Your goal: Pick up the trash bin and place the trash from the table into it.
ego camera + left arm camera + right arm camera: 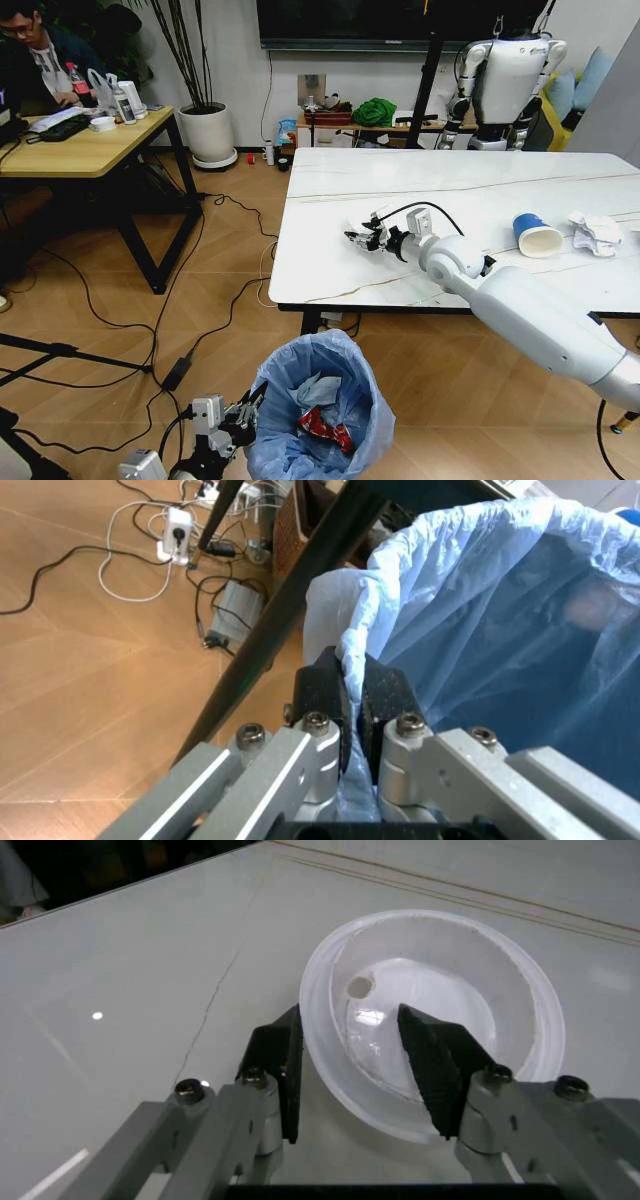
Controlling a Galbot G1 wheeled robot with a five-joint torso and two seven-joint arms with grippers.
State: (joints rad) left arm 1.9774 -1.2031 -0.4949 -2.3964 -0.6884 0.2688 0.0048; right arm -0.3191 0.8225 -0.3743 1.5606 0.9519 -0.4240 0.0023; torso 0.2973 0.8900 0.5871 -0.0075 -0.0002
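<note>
The trash bin (318, 415) is held up below the table (330, 265) edge by the left gripper (352, 705), clamped on its bag rim, to catch litter. On the table, a clear plastic lid (435, 1016) is straddled by the right gripper (350, 1057), jaws partly spread.
</note>
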